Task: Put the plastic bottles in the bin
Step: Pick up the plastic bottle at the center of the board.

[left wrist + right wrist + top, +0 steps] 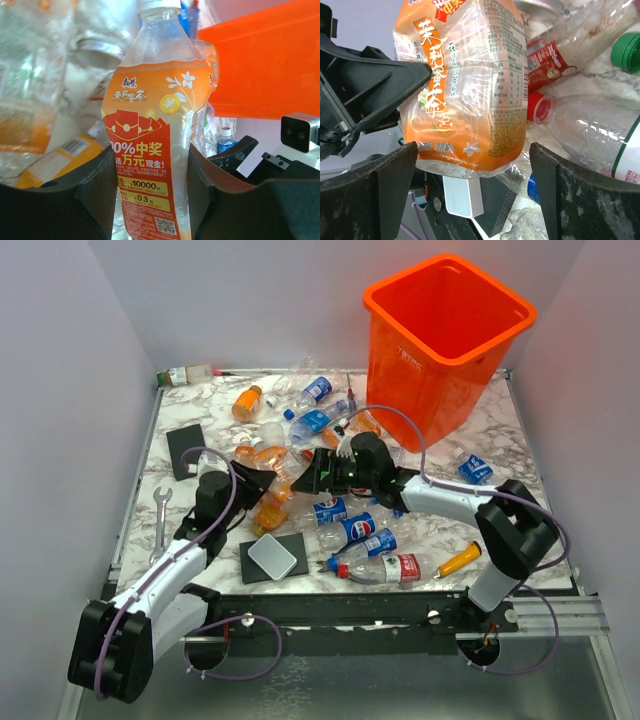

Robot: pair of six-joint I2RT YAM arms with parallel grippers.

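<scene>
Left wrist view showed the left fingers (95, 195) pressed against both sides of an orange-labelled bottle (155, 115), pinching it low on the label. The bottle stood upright between them, its pale cap at the top edge of the frame. Behind it, to the right, rose the orange wall of the bin (265, 65).

Right wrist view showed the right fingers (390, 185) spread wide, one on each side of the same bottle, with a gap on each side and neither finger touching it. A black finger of the left arm met the bottle's label from the left. Behind the bottle, a clear bottle with a red cap (537, 107) and another with a green cap (627, 50) lay on the marble bench (600, 75).

Top external view showed both arms reaching to the middle of the bench, their fingers facing each other above the scattered plastic bottles (310, 423). The held bottle itself could not be made out clearly from this view. The bin stood upright at the far right corner of the bench, well apart from both sets of fingers. A red-labelled bottle (390, 568) lay near the front edge, with an orange-handled screwdriver (460, 560) just beside it to the right. A wrench (160, 515) lay at the left edge.
</scene>
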